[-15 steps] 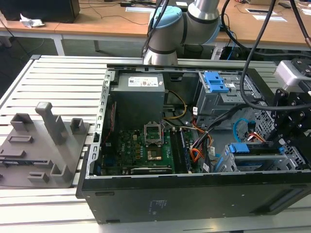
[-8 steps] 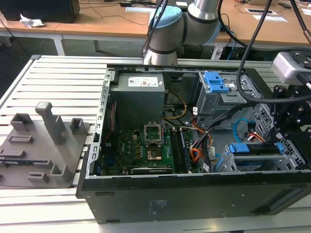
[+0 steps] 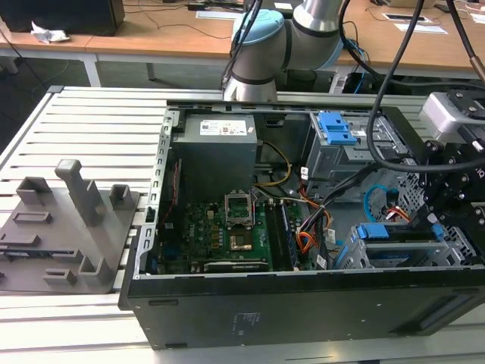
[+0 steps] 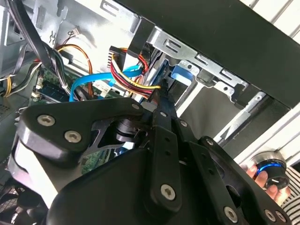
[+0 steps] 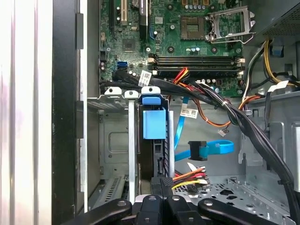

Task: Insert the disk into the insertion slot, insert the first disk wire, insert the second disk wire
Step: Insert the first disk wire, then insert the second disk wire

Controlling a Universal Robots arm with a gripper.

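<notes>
The disk [image 5: 154,154] stands on edge in the insertion slot [image 5: 115,140], its blue carrier tab [image 5: 153,123] uppermost in the silver cage. In the exterior view the disk [image 3: 394,236] sits in the cage at the case's right end, under my gripper [image 3: 437,221]. My gripper [image 5: 161,185] is shut on a black connector [image 5: 165,180] with red, yellow and black wires [image 5: 190,177], held against the disk's end. In the second wrist view the gripper [image 4: 158,101] pinches that same connector [image 4: 152,91]. A blue flat cable [image 5: 211,149] with a black plug hangs loose nearby.
The open case holds a motherboard [image 3: 227,227], a power supply [image 3: 216,148] and a taller grey cage with a blue latch [image 3: 337,127]. Thick black cables [image 5: 243,122] cross beside the slot. A grey fixture [image 3: 68,227] lies at the exterior view's left. A hand [image 4: 255,174] rests by a blue-lit knob.
</notes>
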